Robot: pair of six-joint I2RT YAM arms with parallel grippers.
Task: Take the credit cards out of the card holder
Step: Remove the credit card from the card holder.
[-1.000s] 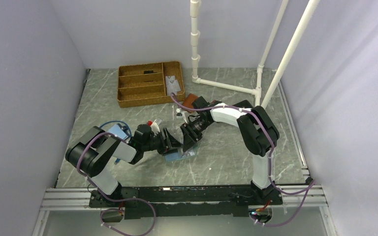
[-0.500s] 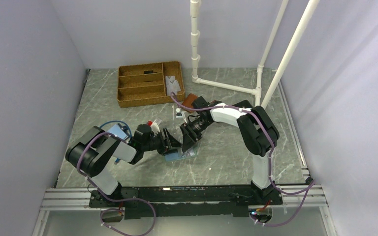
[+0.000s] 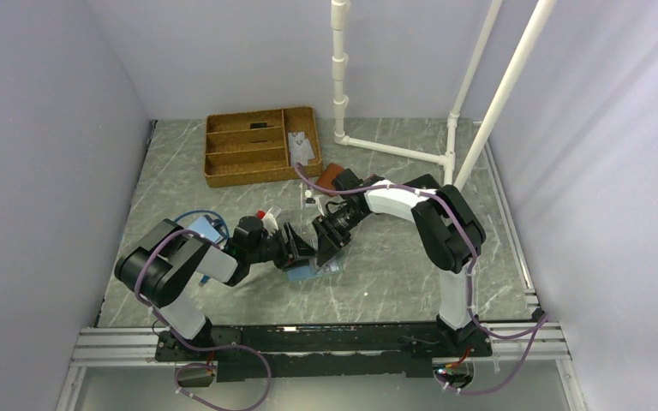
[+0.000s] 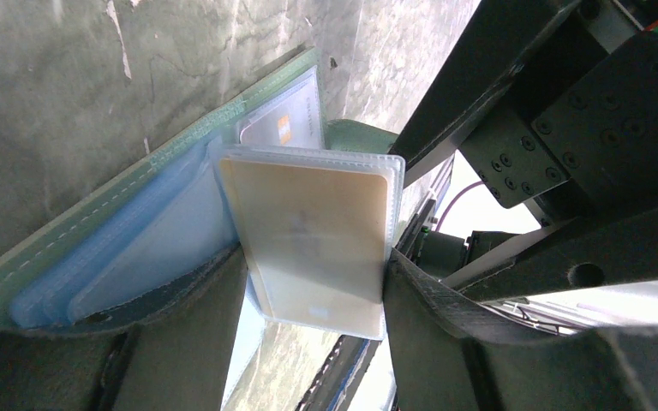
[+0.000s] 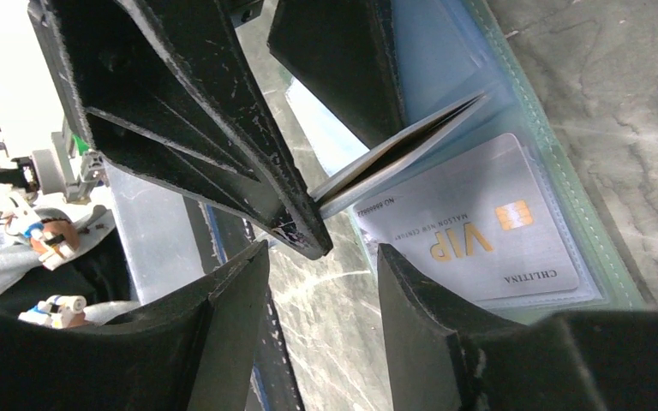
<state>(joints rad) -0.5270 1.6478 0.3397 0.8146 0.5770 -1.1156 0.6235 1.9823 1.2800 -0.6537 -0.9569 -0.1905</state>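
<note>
Table [image 3: 394, 265]: grey marble-look top. I see both arms reaching to its middle.
Pipe frame [image 3: 340, 86]: white tubing, standing at the far right of the table.
Tray [image 3: 248, 178]: wicker, divided, at the far left. It is well apart from the grippers.
Left gripper [image 4: 315, 257]: half-wide. I read it as closed across the sleeve, with one finger at each side edge.
Right gripper [image 5: 324, 253]: jaws apart with the sleeve's edge at one fingertip. It hovers just over the holder, nose to nose with the left gripper.
Holder [image 4: 111, 257]: light blue with a green edge. It lies open and flat on the table at centre, under both grippers.
Blue pad [image 3: 206, 229]: flat and light blue, with a blue cable. It lies beside the left arm.
Wallet [image 3: 330, 175]: brown. It lies just behind the right arm, near the tray's right end.
Sleeve [image 4: 326, 156]: a clear plastic leaf, lifted off the holder and standing at a tilt.
Tan card [image 4: 308, 231]: inside the lifted sleeve.
VIP card [image 5: 471, 231]: whitish with a gold chip. It lies flat in the holder's clear pocket beneath the sleeve.
Loose cards [image 3: 302, 147]: pale pieces in the tray's right compartment. I cannot tell how many.
</note>
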